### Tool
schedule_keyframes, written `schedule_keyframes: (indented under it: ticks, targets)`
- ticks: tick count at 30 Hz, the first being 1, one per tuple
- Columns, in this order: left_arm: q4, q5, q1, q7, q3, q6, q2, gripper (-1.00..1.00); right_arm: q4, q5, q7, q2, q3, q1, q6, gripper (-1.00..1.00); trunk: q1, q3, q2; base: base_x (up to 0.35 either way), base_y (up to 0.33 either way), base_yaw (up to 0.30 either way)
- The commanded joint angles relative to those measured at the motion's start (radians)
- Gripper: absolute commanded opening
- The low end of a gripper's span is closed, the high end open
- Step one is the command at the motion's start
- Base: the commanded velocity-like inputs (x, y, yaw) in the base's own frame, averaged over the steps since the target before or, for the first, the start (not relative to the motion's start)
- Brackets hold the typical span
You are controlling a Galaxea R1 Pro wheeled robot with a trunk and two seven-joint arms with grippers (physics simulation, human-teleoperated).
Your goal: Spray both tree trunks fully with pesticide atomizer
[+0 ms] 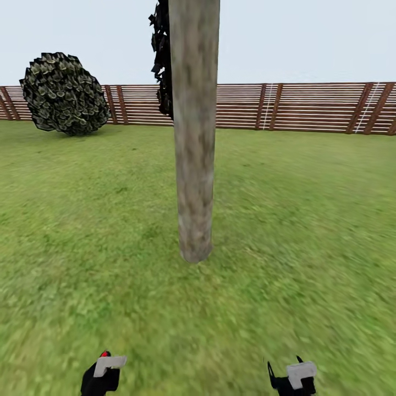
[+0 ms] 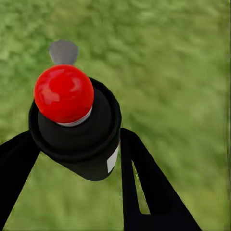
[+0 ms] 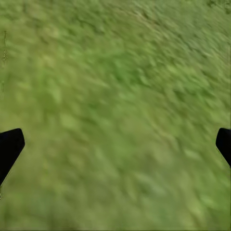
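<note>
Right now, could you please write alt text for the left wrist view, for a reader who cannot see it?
The pesticide atomizer, a dark bottle with a round red top, sits gripped between the left gripper's two black fingers. Behind it lies blurred green grass.

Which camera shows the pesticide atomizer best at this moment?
The left wrist view: the pesticide atomizer sits close up between the left hand's fingers, red top and dark body plain. In the head view just a red tip of it peeks above that hand. The right wrist view looks at grass.
</note>
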Motion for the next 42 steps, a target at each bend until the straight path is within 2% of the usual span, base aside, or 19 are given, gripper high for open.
schedule_keyframes:
  ticks: [1, 2, 3, 4, 6, 9, 11, 13, 15, 16, 18, 19, 22, 24, 31, 32, 35, 38, 42]
  targets:
    - [-0.002, -0.021, -0.001, -0.007, 0.003, 0.002, 0.002, -1.00, -0.008, 0.025, 0.006, 0.000, -0.004, -0.002, 0.009, 1.00, 0.000, -0.001, 0.000, 0.214, 0.000, 0.000]
    - [-0.007, -0.061, -0.005, -0.038, 0.004, 0.019, 0.011, -1.00, -0.039, 0.068, 0.049, 0.001, -0.004, -0.008, 0.044, 1.00, 0.000, -0.001, 0.000, 0.110, 0.000, 0.000]
    - [-0.011, -0.084, -0.009, -0.059, 0.004, 0.029, 0.017, -1.00, -0.063, 0.094, 0.087, 0.001, -0.004, -0.014, 0.069, 1.00, 0.000, -0.001, 0.000, 0.070, 0.000, 0.000]
    - [-0.013, -0.093, -0.012, -0.071, 0.004, 0.032, 0.020, -1.00, -0.075, 0.106, 0.108, 0.001, -0.004, -0.016, 0.082, 1.00, 0.000, -0.001, 0.000, 0.056, 0.000, 0.000]
    - [-0.022, -0.129, -0.026, -0.130, 0.002, 0.041, 0.027, -1.00, -0.123, 0.138, 0.197, 0.000, -0.004, -0.026, 0.131, 1.00, 0.000, -0.001, 0.000, 0.030, 0.000, 0.000]
    - [-0.027, -0.183, -0.052, -0.231, 0.001, 0.046, 0.037, -1.00, -0.175, 0.154, 0.315, -0.002, -0.004, -0.040, 0.184, 1.00, 0.000, -0.001, 0.000, 0.011, 0.000, 0.000]
    - [-0.028, -0.248, -0.084, -0.340, 0.001, 0.048, 0.055, -1.00, -0.208, 0.160, 0.414, -0.004, -0.004, -0.056, 0.215, 1.00, 0.000, -0.001, 0.000, 0.004, 0.000, 0.000]
    - [-0.027, -0.318, -0.123, -0.484, 0.002, 0.058, 0.076, -1.00, -0.232, 0.163, 0.515, -0.006, -0.004, -0.075, 0.242, 1.00, 0.000, -0.001, 0.000, 0.002, 0.000, 0.000]
    - [-0.028, -0.371, -0.169, -0.633, 0.003, 0.090, 0.087, -1.00, -0.242, 0.178, 0.606, -0.008, -0.004, -0.099, 0.266, 1.00, 0.000, -0.001, 0.000, 0.000, 0.000, 0.000]
    - [-0.029, -0.413, -0.221, -0.773, 0.002, 0.141, 0.096, -1.00, -0.247, 0.246, 0.704, -0.008, -0.004, -0.133, 0.286, 1.00, 0.000, -0.001, 0.000, 0.000, 0.000, 0.000]
    - [-0.030, -0.458, -0.251, -0.847, 0.002, 0.164, 0.098, -1.00, -0.249, 0.329, 0.762, -0.007, -0.004, -0.163, 0.294, 1.00, 0.000, -0.001, 0.000, 0.000, 0.000, 0.000]
    - [-0.035, -0.527, -0.264, -0.887, 0.001, 0.172, 0.098, -1.00, -0.248, 0.371, 0.795, -0.005, -0.005, -0.187, 0.297, 1.00, 0.000, -0.001, 0.000, 0.000, 0.000, 0.000]
    - [-0.047, -0.596, -0.267, -0.918, 0.002, 0.176, 0.090, -1.00, -0.249, 0.385, 0.832, -0.004, -0.005, -0.203, 0.298, 1.00, 0.000, -0.001, 0.000, 0.000, 0.000, 0.000]
    - [-0.052, -0.629, -0.268, -0.931, 0.002, 0.178, 0.086, -1.00, -0.250, 0.388, 0.863, -0.004, -0.006, -0.209, 0.298, 1.00, 0.000, -0.001, 0.000, 0.000, 0.000, 0.000]
    - [-0.057, -0.653, -0.268, -0.941, 0.000, 0.177, 0.082, -1.00, -0.248, 0.393, 0.892, 0.008, -0.004, -0.233, 0.298, 1.00, 0.000, -0.001, 0.000, 0.000, 0.000, 0.000]
    - [-0.058, -0.654, -0.268, -0.941, -0.002, 0.177, 0.081, -1.00, -0.248, 0.394, 0.893, 0.017, -0.003, -0.235, 0.298, -1.00, 0.000, -0.001, 0.000, 0.000, 0.000, 0.000]
    - [-0.057, -0.654, -0.268, -0.942, -0.034, 0.178, 0.080, -1.00, -0.248, 0.395, 0.895, 0.039, 0.019, -0.239, 0.298, -1.00, 0.000, -0.001, 0.000, 0.000, 0.000, 0.000]
    - [-0.057, -0.654, -0.268, -0.941, -0.064, 0.180, 0.080, -1.00, -0.248, 0.395, 0.896, 0.049, 0.051, -0.244, 0.298, -1.00, 0.000, -0.001, 0.000, 0.000, 0.000, 0.000]
    - [-0.057, -0.655, -0.268, -0.940, -0.080, 0.179, 0.073, -1.00, -0.246, 0.395, 0.896, 0.075, 0.100, -0.268, 0.298, -1.00, 0.000, -0.001, 0.000, 0.000, 0.000, 0.000]
